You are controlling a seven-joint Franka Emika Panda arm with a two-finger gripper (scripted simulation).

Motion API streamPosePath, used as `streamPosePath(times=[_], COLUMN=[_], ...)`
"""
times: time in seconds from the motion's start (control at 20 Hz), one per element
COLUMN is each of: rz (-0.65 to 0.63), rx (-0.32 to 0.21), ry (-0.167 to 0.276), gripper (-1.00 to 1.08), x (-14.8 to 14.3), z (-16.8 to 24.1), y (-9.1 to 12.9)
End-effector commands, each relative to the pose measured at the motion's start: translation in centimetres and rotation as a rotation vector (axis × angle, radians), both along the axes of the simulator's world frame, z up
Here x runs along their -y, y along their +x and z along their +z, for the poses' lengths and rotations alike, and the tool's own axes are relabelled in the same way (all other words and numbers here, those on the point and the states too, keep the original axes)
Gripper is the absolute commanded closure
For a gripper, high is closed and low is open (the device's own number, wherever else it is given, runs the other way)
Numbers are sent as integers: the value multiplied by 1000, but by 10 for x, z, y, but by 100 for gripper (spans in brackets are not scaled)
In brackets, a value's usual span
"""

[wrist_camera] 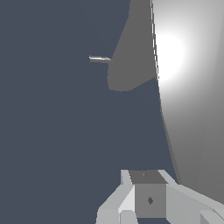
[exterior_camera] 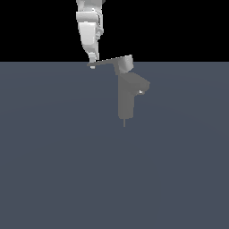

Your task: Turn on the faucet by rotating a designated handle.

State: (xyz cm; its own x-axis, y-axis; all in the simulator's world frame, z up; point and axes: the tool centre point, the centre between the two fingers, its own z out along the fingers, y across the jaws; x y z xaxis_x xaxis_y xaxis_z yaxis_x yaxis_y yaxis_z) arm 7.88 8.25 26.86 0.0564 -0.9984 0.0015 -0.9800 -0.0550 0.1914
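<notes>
Simulator render: flat slate floor [exterior_camera: 53, 170], black void, untextured faucet [exterior_camera: 126, 96].

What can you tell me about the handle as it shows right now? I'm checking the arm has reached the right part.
The handle is a long, thin, flat lever, matte grey, sticking out from a lighter grey blocky cap atop the faucet column. It runs nearly level toward the exterior view's left, sloping slightly down. The gripper sits at its free end; whether it touches or clamps it cannot be told.

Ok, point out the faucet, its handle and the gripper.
faucet [exterior_camera: 125, 100]: exterior view, middle of the upright column.
handle [exterior_camera: 107, 61]: exterior view, mid-length of the flat lever.
gripper [exterior_camera: 92, 64]: exterior view, at the fingertips.
</notes>
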Motion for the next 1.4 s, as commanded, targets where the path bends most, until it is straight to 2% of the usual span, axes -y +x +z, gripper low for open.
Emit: streamPosePath(times=[0.0,1.15,1.35], rz=[-2,-2,-6], rx=[-5,-5,-9], ry=[-2,-2,-2], gripper=[108,108,108], x=[2,3,10], z=[2,14,10], y=[-8,-69,-70])
